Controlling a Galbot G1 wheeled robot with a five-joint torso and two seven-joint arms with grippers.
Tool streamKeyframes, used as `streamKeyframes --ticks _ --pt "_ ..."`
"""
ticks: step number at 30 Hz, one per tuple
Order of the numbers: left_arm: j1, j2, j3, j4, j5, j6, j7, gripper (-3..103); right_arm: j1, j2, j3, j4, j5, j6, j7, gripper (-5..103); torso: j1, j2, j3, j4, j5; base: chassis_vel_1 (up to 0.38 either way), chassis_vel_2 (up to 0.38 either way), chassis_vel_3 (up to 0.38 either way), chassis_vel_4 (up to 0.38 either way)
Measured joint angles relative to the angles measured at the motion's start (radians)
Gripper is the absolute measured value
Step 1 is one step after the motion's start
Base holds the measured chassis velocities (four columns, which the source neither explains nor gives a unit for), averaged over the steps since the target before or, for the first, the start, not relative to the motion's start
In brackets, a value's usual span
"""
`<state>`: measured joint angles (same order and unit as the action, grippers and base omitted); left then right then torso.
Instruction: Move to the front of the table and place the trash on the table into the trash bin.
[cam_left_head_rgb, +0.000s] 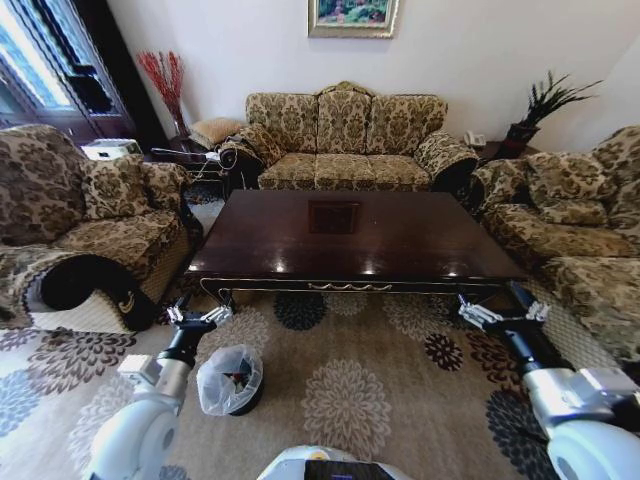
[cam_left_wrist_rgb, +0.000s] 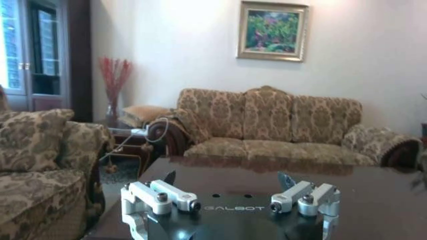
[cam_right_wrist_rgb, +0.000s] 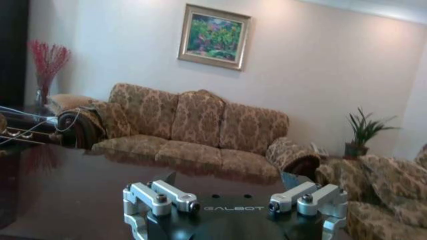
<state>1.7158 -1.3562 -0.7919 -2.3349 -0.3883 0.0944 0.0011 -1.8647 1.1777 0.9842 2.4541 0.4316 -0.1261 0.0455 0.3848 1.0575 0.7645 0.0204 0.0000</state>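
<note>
Head view: both grippers, left (cam_left_head_rgb: 199, 318) and right (cam_left_head_rgb: 503, 313), jaws wide, empty, short of the table (cam_left_head_rgb: 350, 283) edge.

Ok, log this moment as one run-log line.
base: facing table front | table top: no trash seen | bin: on rug by left arm | left gripper: open, held low | right gripper: open, held low

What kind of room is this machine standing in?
Most likely a home living room. A patterned three-seat sofa faces a low dark wooden table, with matching armchairs at either side, a floral rug underfoot, and a framed painting on the wall.
</note>
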Motion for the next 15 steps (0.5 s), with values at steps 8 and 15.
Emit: streamKeyframes --ticks 8,15 --pt "0.022 -0.099 0.007 -0.01 0.015 -0.03 0.011 100 -0.027 0.08 -0.101 0.005 -0.086 0.057 0.01 100 0.0 0.0 0.0 0.0 0.0 0.0 0.0 0.0 0.0" --pt "0.032 -0.127 0.003 -0.013 0.01 -0.04 0.033 100 0.002 0.095 -0.169 0.006 -0.12 0.052 0.047 100 0.0 0.0 0.0 0.0001 -0.0001 0.0 0.0 0.0 0.0"
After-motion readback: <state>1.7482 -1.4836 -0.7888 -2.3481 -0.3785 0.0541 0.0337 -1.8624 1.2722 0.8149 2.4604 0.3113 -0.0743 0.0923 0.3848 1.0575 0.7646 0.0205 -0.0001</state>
